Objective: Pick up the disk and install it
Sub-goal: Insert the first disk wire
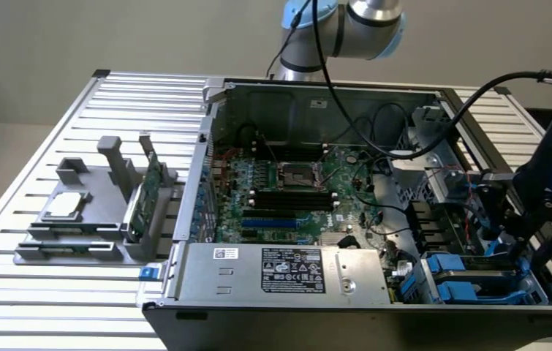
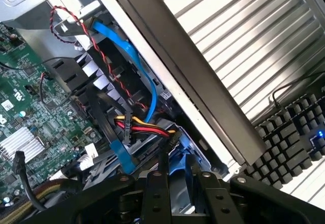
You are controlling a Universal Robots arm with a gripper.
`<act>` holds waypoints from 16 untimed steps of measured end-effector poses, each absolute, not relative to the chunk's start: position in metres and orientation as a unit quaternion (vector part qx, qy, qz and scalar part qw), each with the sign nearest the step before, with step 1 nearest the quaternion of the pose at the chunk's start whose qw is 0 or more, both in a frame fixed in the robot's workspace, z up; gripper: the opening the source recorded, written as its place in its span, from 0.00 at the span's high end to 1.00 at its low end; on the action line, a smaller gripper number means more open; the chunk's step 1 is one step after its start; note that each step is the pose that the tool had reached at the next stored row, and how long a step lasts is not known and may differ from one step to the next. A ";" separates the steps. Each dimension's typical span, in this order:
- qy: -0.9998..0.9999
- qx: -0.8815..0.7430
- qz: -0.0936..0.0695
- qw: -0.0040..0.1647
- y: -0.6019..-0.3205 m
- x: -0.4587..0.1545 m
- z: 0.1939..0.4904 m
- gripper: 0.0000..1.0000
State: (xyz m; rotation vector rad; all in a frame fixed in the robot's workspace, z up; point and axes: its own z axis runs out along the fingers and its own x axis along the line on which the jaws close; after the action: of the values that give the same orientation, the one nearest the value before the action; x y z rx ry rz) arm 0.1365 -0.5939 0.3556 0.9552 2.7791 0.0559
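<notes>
A slatted metal worktop (image 1: 22,307) carries the open computer case (image 1: 354,325). The disk (image 1: 463,284) sits low in the case's corner beneath the gripper (image 2: 179,182); clamped or not, we cannot tell. We would keep its blue rails (image 2: 179,167) level and square to the case wall, clear of the cables (image 2: 144,127).

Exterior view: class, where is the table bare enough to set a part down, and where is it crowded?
Bare: the table strip between the grey fixture and the near edge, and the stretch behind it toward the far corner. Crowded: the case, most of all its cabled drive corner where the gripper sits.
</notes>
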 end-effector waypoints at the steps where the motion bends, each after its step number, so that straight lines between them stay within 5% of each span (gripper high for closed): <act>1: 0.941 0.324 0.020 0.099 -0.594 0.136 0.356 0.73; 16: 0.919 0.382 0.035 0.091 -0.597 0.136 0.358 0.73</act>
State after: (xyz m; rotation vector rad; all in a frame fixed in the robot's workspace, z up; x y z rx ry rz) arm 0.1365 -0.5970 0.3578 1.1353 2.7314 0.1048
